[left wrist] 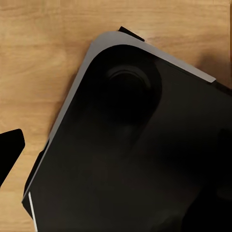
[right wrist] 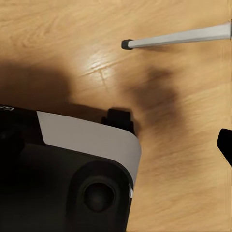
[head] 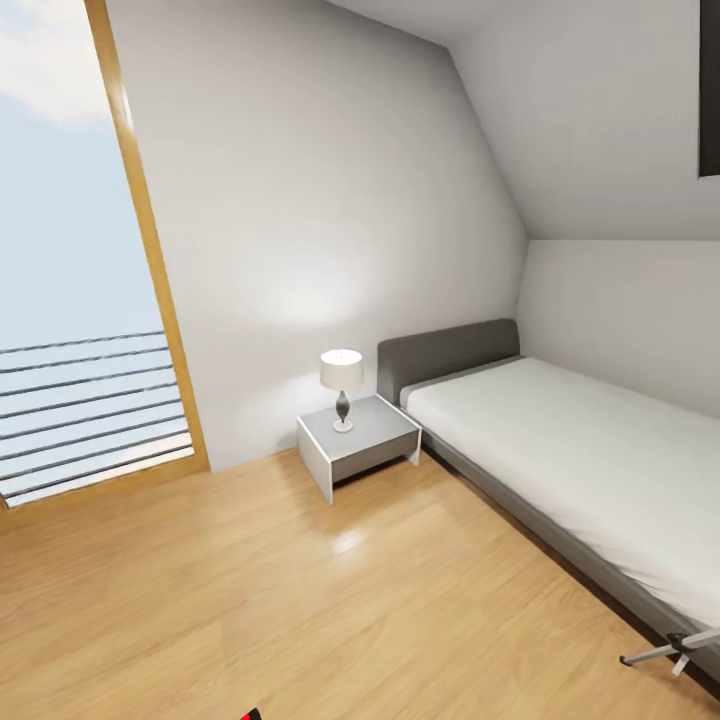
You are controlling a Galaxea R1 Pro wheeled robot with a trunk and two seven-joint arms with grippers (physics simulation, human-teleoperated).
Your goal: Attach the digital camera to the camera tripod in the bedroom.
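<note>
Silver camera tripod (right wrist: 179, 37) leg lies on the wood floor (head: 300, 600); both wrist cameras face down over the robot base (left wrist: 145, 145), claw states indiscernible.

silver telescopic tripod leg with black joint (head: 672, 649) cut off at head view's lower right edge. second silver leg with black foot (right wrist: 176, 37) runs off right wrist frame. black wall-mounted panel (head: 709, 90) clipped at head view's edge.

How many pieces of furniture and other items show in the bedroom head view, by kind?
Bed: 1
Nightstand: 1
Table lamp: 1
Camera tripod, partly in view: 1
Total: 4
</note>
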